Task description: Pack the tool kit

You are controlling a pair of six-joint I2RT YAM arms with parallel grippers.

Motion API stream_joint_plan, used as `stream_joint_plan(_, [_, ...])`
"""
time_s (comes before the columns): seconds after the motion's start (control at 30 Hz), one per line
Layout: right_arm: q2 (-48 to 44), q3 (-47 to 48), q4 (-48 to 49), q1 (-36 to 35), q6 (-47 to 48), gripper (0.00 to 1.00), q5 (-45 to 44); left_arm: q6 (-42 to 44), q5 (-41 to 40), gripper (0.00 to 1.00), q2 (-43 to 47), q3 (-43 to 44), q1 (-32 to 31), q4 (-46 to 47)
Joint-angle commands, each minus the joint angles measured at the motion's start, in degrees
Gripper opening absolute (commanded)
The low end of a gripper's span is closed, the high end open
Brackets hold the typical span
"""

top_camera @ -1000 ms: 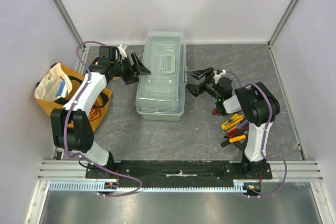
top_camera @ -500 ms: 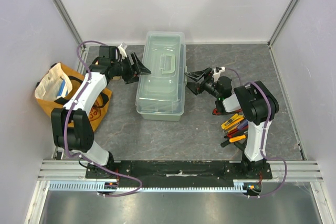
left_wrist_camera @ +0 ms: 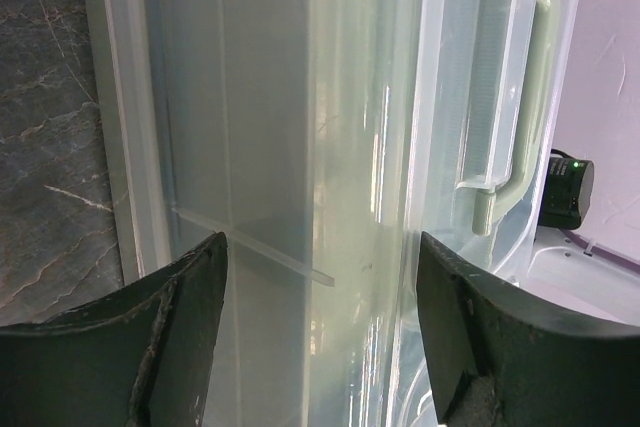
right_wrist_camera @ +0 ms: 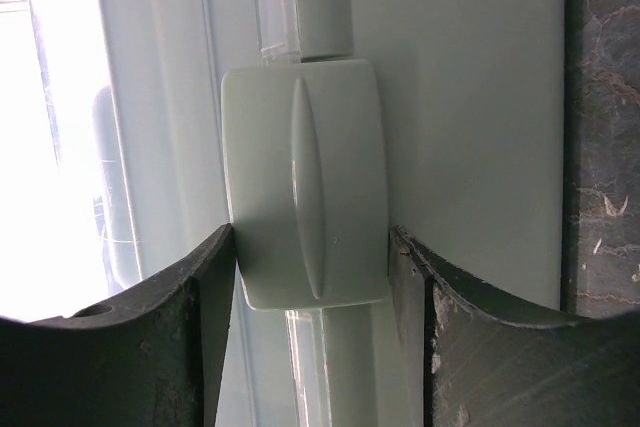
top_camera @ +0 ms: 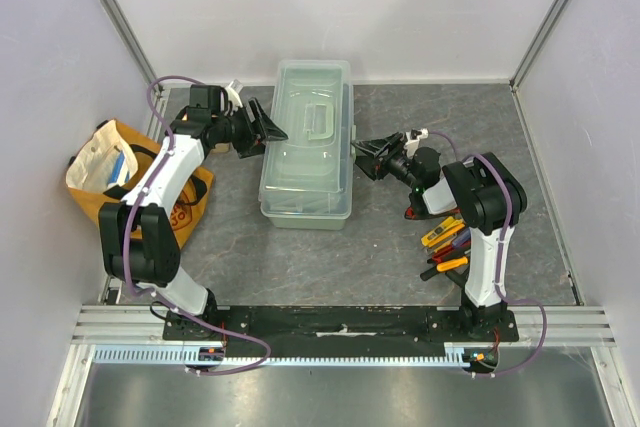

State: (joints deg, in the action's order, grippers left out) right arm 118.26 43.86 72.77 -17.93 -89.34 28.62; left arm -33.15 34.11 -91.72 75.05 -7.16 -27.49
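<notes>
Right hand moved in on toolbox side over last second, fingers narrowed from wide. Now grasping latch, pads look seated on both its edges. Left hand barely shifted at opposite side: released, nothing between fingers, lid just ahead of them. Toolbox on bench between both hands, lid down. Loose tools lie to the right of right hand, outside box. My read: unlatch first, then open lid; packing itself not started.
</notes>
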Motion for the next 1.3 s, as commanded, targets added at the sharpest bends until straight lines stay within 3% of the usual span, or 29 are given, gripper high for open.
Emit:
stream_joint_plan(0.0, [0.31, 2.64, 14.41, -5.09, 0.75, 0.38, 7.33, -1.57, 6.24, 0.75, -4.08, -0.52, -4.44, -2.13])
stream_joint_plan(0.23, [1.97, 1.85, 18.18, -5.18, -3.20, 0.35, 4.08, 2.03, -1.40, 0.74, -6.01, 1.51, -6.64, -6.70])
stream_joint_plan(0.5, [2.51, 0.36, 21.36, -5.36, -5.23, 0.25, 2.23, 4.49, -8.61, 0.73, -7.77, 1.33, -7.96, -10.13])
stream_joint_plan(0.87, [-5.49, 0.61, -4.81, -5.36, 8.47, 0.20, 0.47, 6.60, -16.00, 0.73, -8.38, 1.51, -8.49, -13.12])
stream_joint_plan(1.27, [-10.15, 2.90, -24.07, -5.36, 17.35, 0.20, -2.78, 6.87, -17.85, 0.72, -8.82, 1.15, -8.93, -13.38])
